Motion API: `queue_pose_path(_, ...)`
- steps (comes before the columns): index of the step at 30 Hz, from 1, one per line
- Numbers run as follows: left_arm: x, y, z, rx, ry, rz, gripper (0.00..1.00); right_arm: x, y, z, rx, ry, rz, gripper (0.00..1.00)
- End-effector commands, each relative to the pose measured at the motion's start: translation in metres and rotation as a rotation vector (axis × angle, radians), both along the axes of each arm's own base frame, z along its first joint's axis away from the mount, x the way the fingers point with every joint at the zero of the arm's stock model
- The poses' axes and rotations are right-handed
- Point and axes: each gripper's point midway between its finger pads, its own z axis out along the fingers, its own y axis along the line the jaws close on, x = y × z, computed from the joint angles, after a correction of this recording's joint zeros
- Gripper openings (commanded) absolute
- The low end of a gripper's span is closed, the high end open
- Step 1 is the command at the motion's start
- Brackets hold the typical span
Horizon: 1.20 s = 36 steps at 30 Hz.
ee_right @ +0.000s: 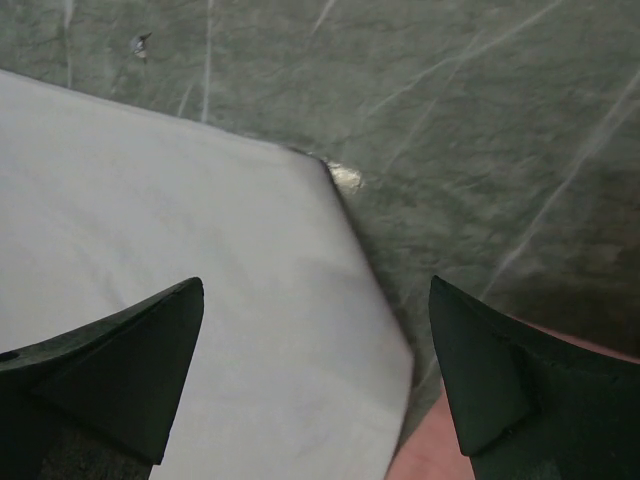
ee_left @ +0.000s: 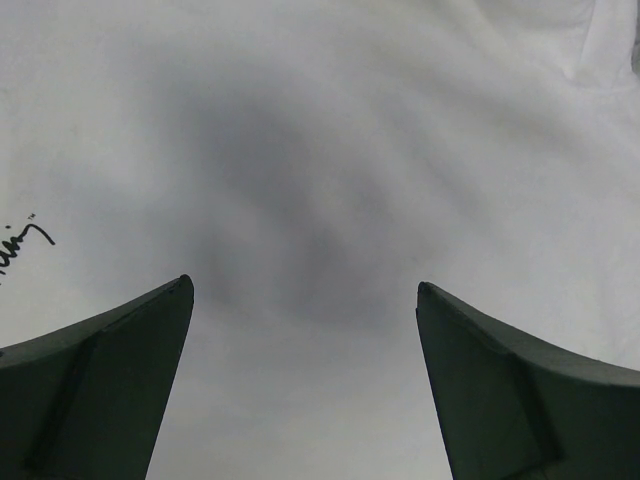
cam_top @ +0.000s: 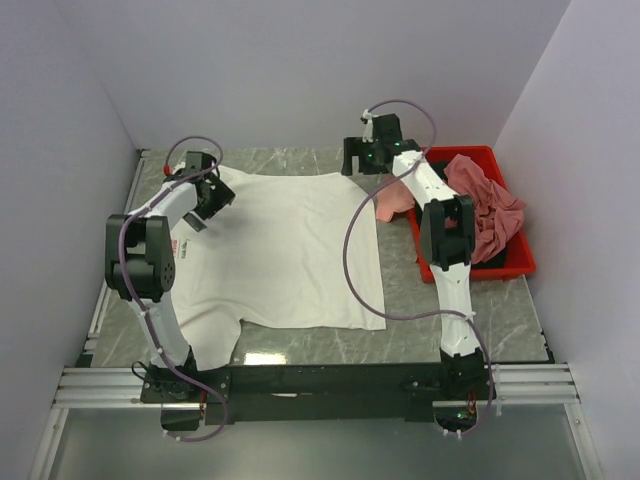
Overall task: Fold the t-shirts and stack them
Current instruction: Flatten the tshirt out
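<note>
Wide apart and empty, jaws of left gripper (ee_left: 305,290), low over far left part of white t-shirt (cam_top: 290,250). Shirt spread flat on table (cam_top: 330,345). Same for right gripper (ee_right: 317,285): wide, holding nothing, above shirt's far right corner. Light pink t-shirt (cam_top: 395,200) just beside red bin (cam_top: 522,262); rose t-shirt (cam_top: 490,215) bunched inside bin.

Soft, even light from overhead, with one glare patch on the bench (cam_top: 262,357). In the left wrist view a blurry dark shadow lies on the white t-shirt (ee_left: 290,230).
</note>
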Motion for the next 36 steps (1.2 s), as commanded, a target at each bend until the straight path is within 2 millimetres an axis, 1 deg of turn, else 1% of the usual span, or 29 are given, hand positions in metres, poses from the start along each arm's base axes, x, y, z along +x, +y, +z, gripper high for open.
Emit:
queue_pose_path(1, -0.001, 0.006, -0.014, 0.037, 0.031, -0.029, 1.00, 0.010, -0.008, 0.010, 0.028, -0.028, 0.137, 1.00)
queue_pose_path(2, -0.002, 0.005, -0.018, 0.037, 0.040, -0.035, 1.00, 0.016, -0.007, 0.020, 0.053, -0.044, 0.149, 0.99)
queue_pose_path(3, -0.003, 0.005, -0.023, 0.036, 0.050, -0.038, 0.99, 0.016, -0.009, 0.010, 0.061, -0.017, 0.142, 0.99)
queue_pose_path(5, -0.006, 0.003, -0.029, 0.024, 0.063, -0.042, 0.99, 0.022, -0.020, 0.010, 0.074, -0.005, 0.087, 0.99)
queue_pose_path(6, -0.007, 0.002, -0.031, 0.020, 0.065, -0.044, 0.99, 0.021, -0.022, 0.008, 0.087, 0.001, 0.080, 0.99)
queue_pose_path(7, -0.008, 0.001, -0.032, 0.015, 0.066, -0.045, 1.00, 0.019, -0.023, 0.005, 0.102, 0.019, 0.063, 0.98)
queue_pose_path(9, -0.010, -0.001, -0.034, 0.004, 0.063, -0.050, 0.99, 0.009, -0.026, -0.007, 0.103, 0.073, 0.052, 0.98)
queue_pose_path(11, -0.013, -0.003, -0.036, -0.006, 0.066, -0.054, 0.99, 0.003, -0.028, -0.016, 0.098, 0.115, 0.036, 0.98)
queue_pose_path(12, -0.013, -0.003, -0.035, -0.007, 0.062, -0.056, 0.99, -0.003, -0.029, -0.027, 0.094, 0.148, 0.032, 0.98)
queue_pose_path(14, -0.014, -0.003, -0.035, -0.005, 0.062, -0.055, 0.99, -0.007, -0.031, -0.035, 0.104, 0.184, 0.005, 0.98)
queue_pose_path(15, -0.014, -0.003, -0.034, -0.004, 0.063, -0.054, 0.99, -0.011, -0.030, -0.043, 0.100, 0.211, 0.000, 0.98)
queue_pose_path(17, -0.014, -0.002, -0.033, -0.003, 0.062, -0.056, 0.99, -0.013, -0.030, -0.049, 0.105, 0.235, -0.012, 0.98)
queue_pose_path(18, -0.015, -0.003, -0.033, -0.005, 0.060, -0.057, 1.00, -0.015, -0.034, -0.055, 0.094, 0.256, -0.039, 0.97)
queue_pose_path(20, -0.018, -0.004, -0.035, -0.009, 0.067, -0.064, 0.99, -0.017, -0.037, -0.061, 0.083, 0.279, -0.059, 0.97)
queue_pose_path(23, -0.025, -0.002, -0.041, 0.000, 0.084, -0.058, 0.99, -0.020, -0.038, -0.071, 0.078, 0.308, -0.071, 0.97)
queue_pose_path(26, -0.027, -0.001, -0.041, -0.002, 0.084, -0.052, 0.99, -0.027, -0.035, -0.076, 0.072, 0.334, -0.066, 0.94)
queue_pose_path(28, -0.027, -0.001, -0.041, -0.002, 0.084, -0.052, 0.99, -0.029, -0.032, -0.080, 0.074, 0.344, -0.055, 0.88)
queue_pose_path(29, -0.027, -0.001, -0.040, 0.000, 0.085, -0.052, 0.99, -0.031, -0.028, -0.078, 0.088, 0.346, -0.034, 0.83)
queue_pose_path(30, -0.026, -0.001, -0.039, 0.001, 0.083, -0.050, 0.99, -0.030, -0.026, -0.077, 0.092, 0.341, -0.023, 0.71)
queue_pose_path(32, -0.027, -0.001, -0.038, 0.001, 0.082, -0.053, 0.99, -0.031, -0.023, -0.075, 0.086, 0.331, -0.005, 0.59)
queue_pose_path(33, -0.026, -0.001, -0.036, 0.000, 0.076, -0.055, 0.99, -0.029, -0.021, -0.070, 0.088, 0.313, 0.005, 0.49)
queue_pose_path(34, -0.026, -0.001, -0.036, 0.002, 0.074, -0.055, 0.99, -0.030, -0.019, -0.068, 0.082, 0.301, 0.020, 0.44)
queue_pose_path(35, -0.026, -0.001, -0.035, 0.003, 0.073, -0.054, 0.99, -0.029, -0.019, -0.062, 0.079, 0.287, 0.024, 0.37)
queue_pose_path(36, -0.026, -0.001, -0.034, 0.004, 0.070, -0.057, 0.99, -0.027, -0.017, -0.059, 0.063, 0.265, 0.025, 0.26)
